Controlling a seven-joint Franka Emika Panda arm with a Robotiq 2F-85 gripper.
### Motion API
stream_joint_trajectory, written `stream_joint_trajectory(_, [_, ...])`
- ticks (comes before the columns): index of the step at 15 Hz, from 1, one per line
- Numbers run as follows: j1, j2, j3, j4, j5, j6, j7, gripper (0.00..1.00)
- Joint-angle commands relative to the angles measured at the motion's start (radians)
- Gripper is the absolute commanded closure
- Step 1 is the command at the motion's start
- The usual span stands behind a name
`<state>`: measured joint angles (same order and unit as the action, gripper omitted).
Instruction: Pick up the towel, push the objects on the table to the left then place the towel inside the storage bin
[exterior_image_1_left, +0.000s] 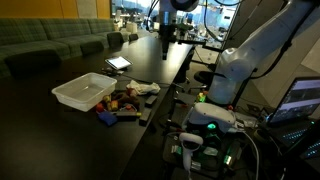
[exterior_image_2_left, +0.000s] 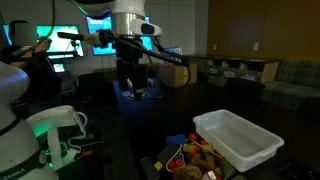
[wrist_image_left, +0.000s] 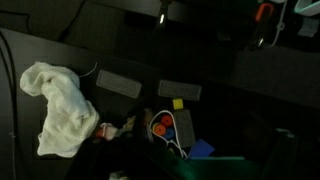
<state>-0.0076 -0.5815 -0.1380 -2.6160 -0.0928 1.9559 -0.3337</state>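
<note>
A white crumpled towel (wrist_image_left: 62, 110) lies on the dark table at the left of the wrist view. In an exterior view it (exterior_image_1_left: 146, 88) lies at the table's edge beside a pile of small colourful objects (exterior_image_1_left: 120, 102). The pile also shows in the wrist view (wrist_image_left: 168, 126) and in an exterior view (exterior_image_2_left: 190, 158). The clear storage bin (exterior_image_1_left: 85, 93) stands beside the pile and looks empty; it is seen in both exterior views (exterior_image_2_left: 238, 138). My gripper (exterior_image_2_left: 130, 86) hangs high above the table, well away from the towel, open and empty (exterior_image_1_left: 165, 42).
The long dark table (exterior_image_1_left: 60, 130) runs alongside a sofa. The white robot base (exterior_image_1_left: 240, 60) and cables stand beside the table's edge. Flat grey pads (wrist_image_left: 120, 84) lie near the towel. Monitors glow behind the arm (exterior_image_2_left: 75, 40).
</note>
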Motion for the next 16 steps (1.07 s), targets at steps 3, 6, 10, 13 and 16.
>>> stream_joint_trajectory(3, [-0.034,0.295,-0.039,-0.02,-0.081,0.41,-0.057,0.0])
stream_joint_trajectory(6, [-0.073,0.483,-0.056,0.005,-0.126,0.594,-0.085,0.0])
stream_joint_trajectory(10, [-0.14,0.749,-0.068,0.081,-0.167,0.811,-0.122,0.0])
stream_joint_trajectory(13, [-0.202,0.928,-0.059,0.188,-0.15,0.894,-0.163,0.0])
stream_joint_trajectory(16, [-0.258,1.097,-0.045,0.328,-0.154,0.932,-0.166,0.0])
